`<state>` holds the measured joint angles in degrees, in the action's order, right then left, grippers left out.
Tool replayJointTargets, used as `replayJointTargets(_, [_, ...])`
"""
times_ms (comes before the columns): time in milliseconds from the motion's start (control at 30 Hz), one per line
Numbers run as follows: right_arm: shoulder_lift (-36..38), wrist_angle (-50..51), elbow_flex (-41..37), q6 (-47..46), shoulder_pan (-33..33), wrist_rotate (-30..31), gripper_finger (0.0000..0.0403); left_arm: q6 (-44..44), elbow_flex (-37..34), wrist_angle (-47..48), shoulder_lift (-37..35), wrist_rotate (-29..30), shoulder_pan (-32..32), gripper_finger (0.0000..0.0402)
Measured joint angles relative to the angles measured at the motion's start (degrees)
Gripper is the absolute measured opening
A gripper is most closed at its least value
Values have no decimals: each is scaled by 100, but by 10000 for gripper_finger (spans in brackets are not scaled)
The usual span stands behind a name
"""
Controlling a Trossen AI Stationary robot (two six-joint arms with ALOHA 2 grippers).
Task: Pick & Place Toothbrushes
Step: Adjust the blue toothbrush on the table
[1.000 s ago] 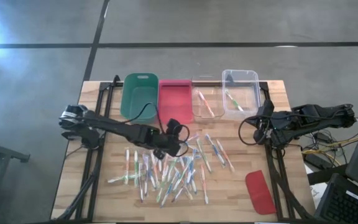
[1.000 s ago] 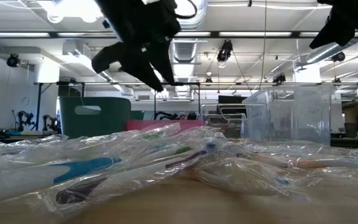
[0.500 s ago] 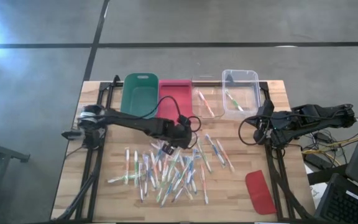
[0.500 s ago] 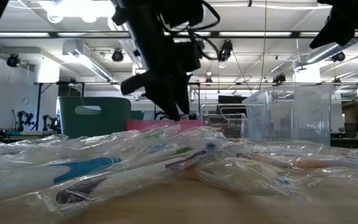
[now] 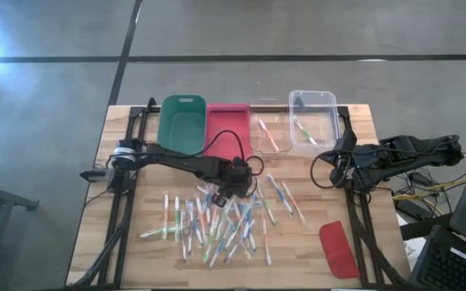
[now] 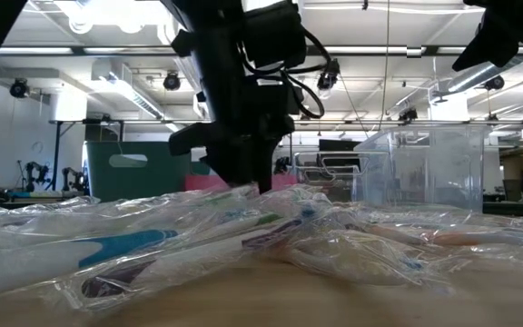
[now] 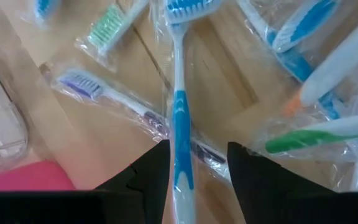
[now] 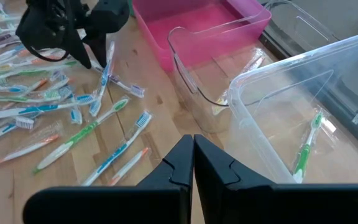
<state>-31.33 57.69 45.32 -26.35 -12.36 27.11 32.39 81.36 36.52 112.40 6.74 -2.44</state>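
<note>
1. Here we find the left gripper [image 5: 231,187] low over the far edge of the toothbrushes [image 5: 217,218], its two dark fingers [image 7: 151,171] parted with a blue-handled toothbrush [image 7: 180,118] lying lengthwise in the gap between them.
2. We cannot tell from the wrist view whether the fingers press on that blue handle or only flank it; the brush looks to lie flat on the wooden table [image 5: 136,234] in its clear wrapper.
3. From the low view we see the gripper's tip [image 6: 260,177] down at the top of the heap of wrapped brushes.
4. The right gripper [image 8: 193,163] waits at the table's right edge with its fingers pressed together and nothing between them.
5. The toothbrushes lie scattered across the middle of the table, many crossing one another; one more lies in the narrow clear bin [image 5: 267,129] and a green one in the taller clear bin [image 5: 314,120].
6. Along the far edge we count a green bin [image 5: 180,123], a pink bin [image 5: 227,128] and the two clear bins side by side, just beyond the left gripper.
7. A flat red lid [image 5: 338,249] rests near the front right corner, well apart from the pile.
8. Open wood shows to the left of the pile and between the pile and the red lid.
</note>
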Motion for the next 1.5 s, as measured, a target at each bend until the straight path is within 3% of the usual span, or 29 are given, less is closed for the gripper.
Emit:
replayJointTargets(633, [0, 0, 0, -1, 0, 0, 8, -258, -15, -28, 210, -15, 92, 158])
replayJointTargets(1200, [0, 0, 0, -1, -1, 0, 8, -359, 48, 266, 106, -4, 90, 11])
replayJointTargets(1500, [0, 0, 0, -1, 0, 0, 8, -566, 89, 573, -117, -4, 77, 3])
